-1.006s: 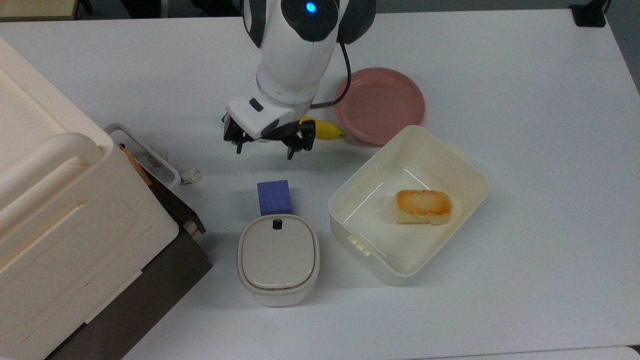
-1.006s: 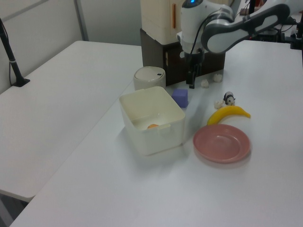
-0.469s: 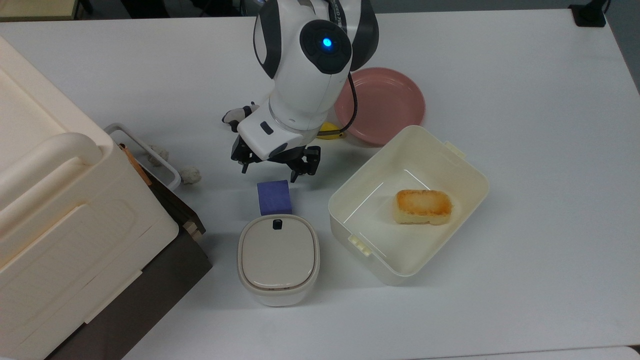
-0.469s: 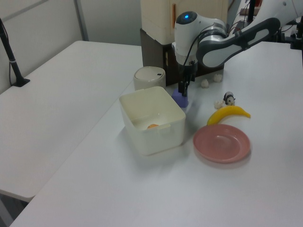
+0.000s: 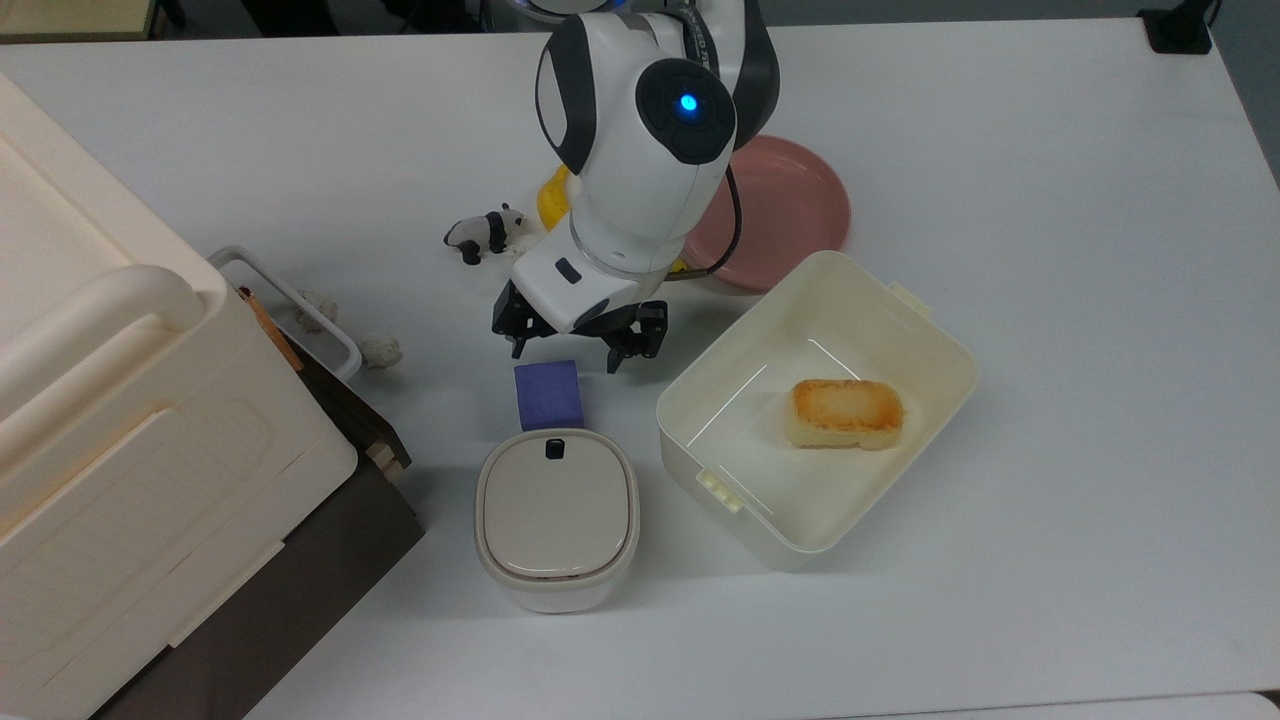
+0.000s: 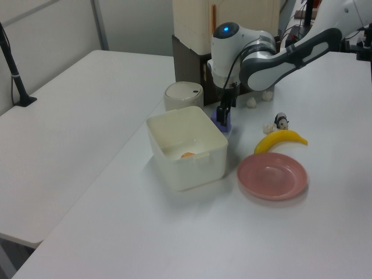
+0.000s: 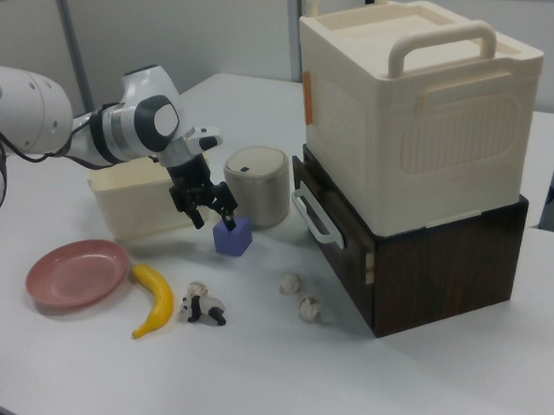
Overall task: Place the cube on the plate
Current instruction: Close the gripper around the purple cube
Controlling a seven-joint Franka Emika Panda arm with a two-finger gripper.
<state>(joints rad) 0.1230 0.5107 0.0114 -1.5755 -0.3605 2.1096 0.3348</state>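
My black two-finger gripper (image 5: 578, 350) hangs at the centre of the top view, fingers spread wide and holding nothing; just below it in that frame sits the small matte blue-purple cube (image 5: 548, 394), resting on the white table (image 5: 1050, 300) and pressed close against the rounded beige lidded canister (image 5: 556, 516). In the right view my gripper (image 7: 205, 202) is just above and to the left of the cube (image 7: 233, 235), seemingly not yet around it. The round flat pink plate (image 5: 790, 205) lies in the upper middle of the top view, partly behind my own arm, bare, with the yellow banana (image 7: 154, 299) along its edge; the cream rectangular tub (image 5: 940, 340), holding a toasted yellow-brown bread block (image 5: 846, 412), stands beside the direct path between cube and plate.

I judge the risks thus: the canister crowds one face of the cube, so a finger descending there may strike the lid or nudge the cube aside; a shallow grip on soft edges could slip; carrying low, I might clip the tub's wall or knock the banana.
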